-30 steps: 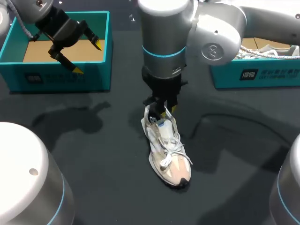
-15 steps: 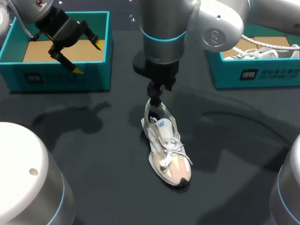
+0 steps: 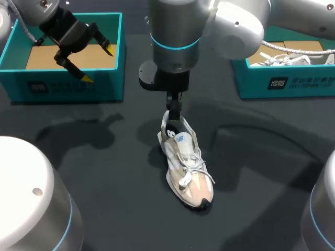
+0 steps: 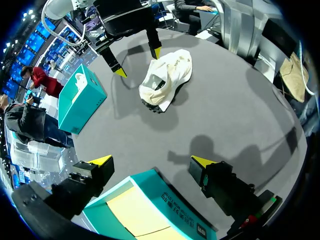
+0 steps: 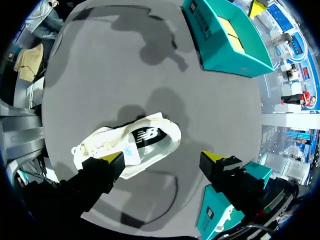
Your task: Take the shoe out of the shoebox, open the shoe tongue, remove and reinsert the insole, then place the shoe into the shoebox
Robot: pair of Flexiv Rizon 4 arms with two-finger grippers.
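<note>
The white mesh shoe (image 3: 186, 162) mid-frame could be tipped by a crooked grab; the right claw (image 5: 161, 157) is held wide above.

Two arms are built from thick, smooth silver-grey cylinders with rounded joints. The right arm (image 3: 180, 21) has a thin teal ring (image 3: 175, 45) around its casing, above a black wrist block (image 3: 162, 78). A pale braided cable (image 3: 29, 32) runs along the left arm (image 3: 31, 10). A rounded silver casing (image 3: 26, 209) nearby carries a small round screw (image 3: 36, 192). The left tool (image 4: 152, 161) and the right tool (image 5: 161, 156) are black and blocky, each with two fingers ending in bright yellow wedge tips.
</note>
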